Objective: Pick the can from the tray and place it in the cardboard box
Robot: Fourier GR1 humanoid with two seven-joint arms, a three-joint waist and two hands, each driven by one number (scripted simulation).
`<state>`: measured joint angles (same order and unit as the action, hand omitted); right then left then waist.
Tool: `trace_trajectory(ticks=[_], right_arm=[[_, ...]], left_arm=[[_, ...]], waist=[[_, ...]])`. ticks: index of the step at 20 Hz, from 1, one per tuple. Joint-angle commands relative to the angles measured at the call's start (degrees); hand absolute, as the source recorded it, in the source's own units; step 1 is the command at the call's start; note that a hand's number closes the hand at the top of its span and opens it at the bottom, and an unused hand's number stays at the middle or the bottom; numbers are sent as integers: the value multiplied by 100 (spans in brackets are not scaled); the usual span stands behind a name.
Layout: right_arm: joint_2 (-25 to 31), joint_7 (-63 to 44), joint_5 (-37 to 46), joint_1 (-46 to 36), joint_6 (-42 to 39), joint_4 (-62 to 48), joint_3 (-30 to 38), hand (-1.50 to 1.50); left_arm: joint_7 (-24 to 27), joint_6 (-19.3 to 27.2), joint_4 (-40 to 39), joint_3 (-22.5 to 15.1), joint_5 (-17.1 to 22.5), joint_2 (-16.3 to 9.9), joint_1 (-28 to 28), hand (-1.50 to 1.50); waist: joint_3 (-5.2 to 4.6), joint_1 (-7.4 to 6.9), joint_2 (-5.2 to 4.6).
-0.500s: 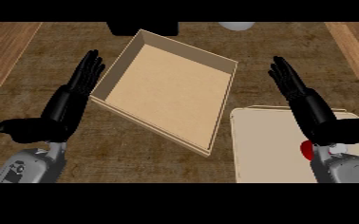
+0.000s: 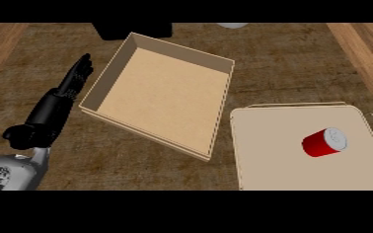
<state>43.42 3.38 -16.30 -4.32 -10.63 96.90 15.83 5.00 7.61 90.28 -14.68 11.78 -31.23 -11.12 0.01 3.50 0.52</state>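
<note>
Left hand (image 2: 55,109) open, apparently resting.

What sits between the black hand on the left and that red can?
In the head view, the open cardboard box lies between the left hand and the can, followed by a strip of bare counter and the tray's left part.

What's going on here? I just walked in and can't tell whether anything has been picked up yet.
Nothing is being held. The red can lies on its side on the beige tray at the right, untouched. The cardboard box sits open, with nothing in it, left of the tray. The left hand rests open beside the box's left wall. The right hand is out of view.
</note>
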Motion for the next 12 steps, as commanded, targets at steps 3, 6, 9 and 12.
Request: trace_trajectory(ticks=[3, 6, 9, 12], right_arm=[[857, 2007, 389, 826, -1146, -1002, 1188, -150], [926, 3054, 1296, 1221, -1137, -972, 1077, -150], [913, 3563, 1892, 1700, -999, -573, 1084, -150], [1372, 2819, 2388, 1490, -998, -340, 728, -150]], left_arm=[[45, -230, -30, -64, -172, -68, -91, 0], [11, -385, -117, -34, -82, -58, -82, 0], [169, -337, -75, -50, -293, -12, -31, 0], [429, -382, -538, -161, -430, 218, -157, 0]], waist=[[14, -195, -52], [12, -236, -54], [4, -225, -38], [-7, -297, -74]])
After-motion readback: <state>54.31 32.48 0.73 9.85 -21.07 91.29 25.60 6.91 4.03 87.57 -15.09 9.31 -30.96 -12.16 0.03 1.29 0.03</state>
